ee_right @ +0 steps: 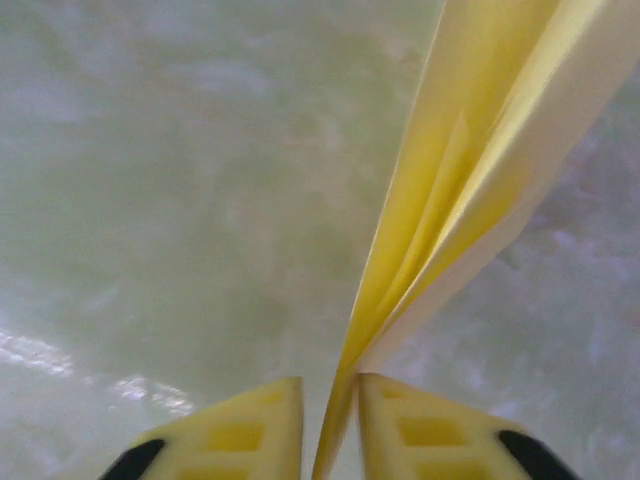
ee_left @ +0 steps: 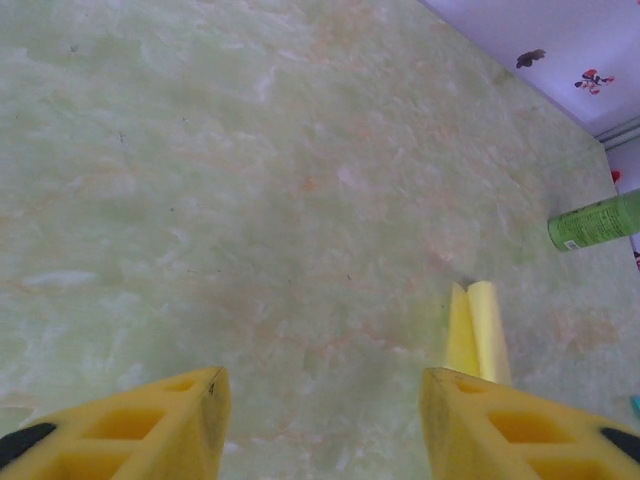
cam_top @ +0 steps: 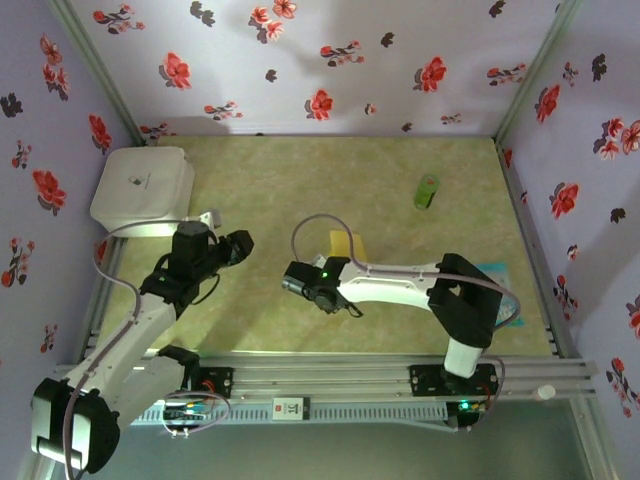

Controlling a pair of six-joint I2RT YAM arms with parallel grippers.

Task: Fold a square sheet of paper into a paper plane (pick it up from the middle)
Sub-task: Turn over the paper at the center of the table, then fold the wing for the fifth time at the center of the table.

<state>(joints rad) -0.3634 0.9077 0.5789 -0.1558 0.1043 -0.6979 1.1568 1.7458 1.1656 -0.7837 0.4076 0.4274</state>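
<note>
I am in the middle of the folding, I think: right hand is sitting loosely parted around the paper plane, left hand released. Next: closing the right hand on the paper again.

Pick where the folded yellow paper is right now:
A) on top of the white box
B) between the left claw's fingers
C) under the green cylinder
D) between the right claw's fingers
D: in the right wrist view the folded yellow paper runs down into the gap between the right claw's fingers, while the left claw stands open over bare table.
</note>
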